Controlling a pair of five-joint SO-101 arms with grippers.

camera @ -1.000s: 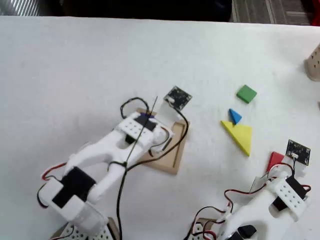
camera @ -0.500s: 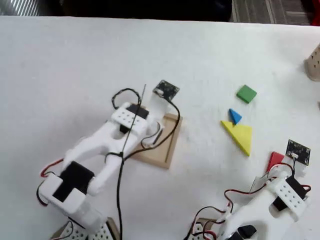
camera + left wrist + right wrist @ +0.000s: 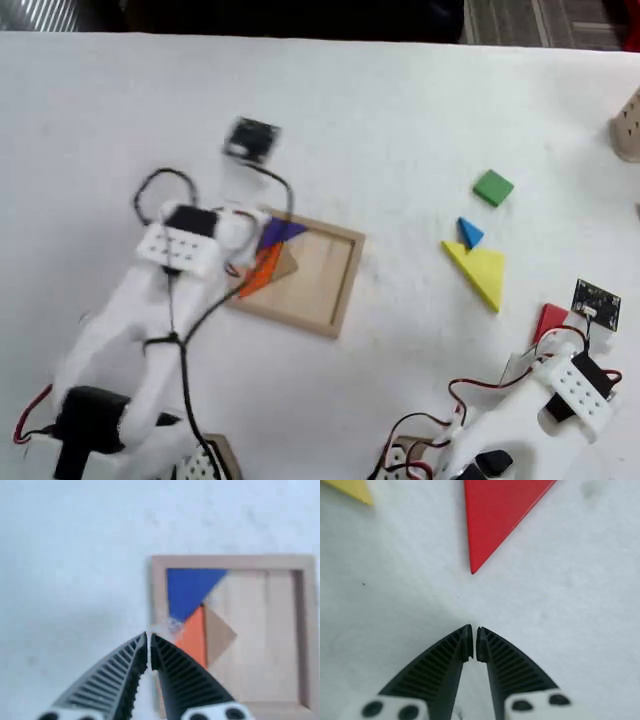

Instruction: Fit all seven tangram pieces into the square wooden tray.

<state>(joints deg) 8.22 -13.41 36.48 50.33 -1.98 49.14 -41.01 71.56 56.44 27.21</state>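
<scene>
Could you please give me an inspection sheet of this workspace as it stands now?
Surface: white table, no spills seen.
Job's things: the wooden tray holds a blue-purple triangle, an orange piece and a tan piece. A green square, small blue triangle, yellow triangle and red triangle lie outside it.
Clutter: perforated tan object at the table's edge.
Grippers: left gripper shut, empty, at the tray's rim. Right gripper shut, empty, just short of the red triangle.
Cables: black cable along the left arm; red and black wires at the right arm.
Surroundings: dark floor beyond the table.
</scene>
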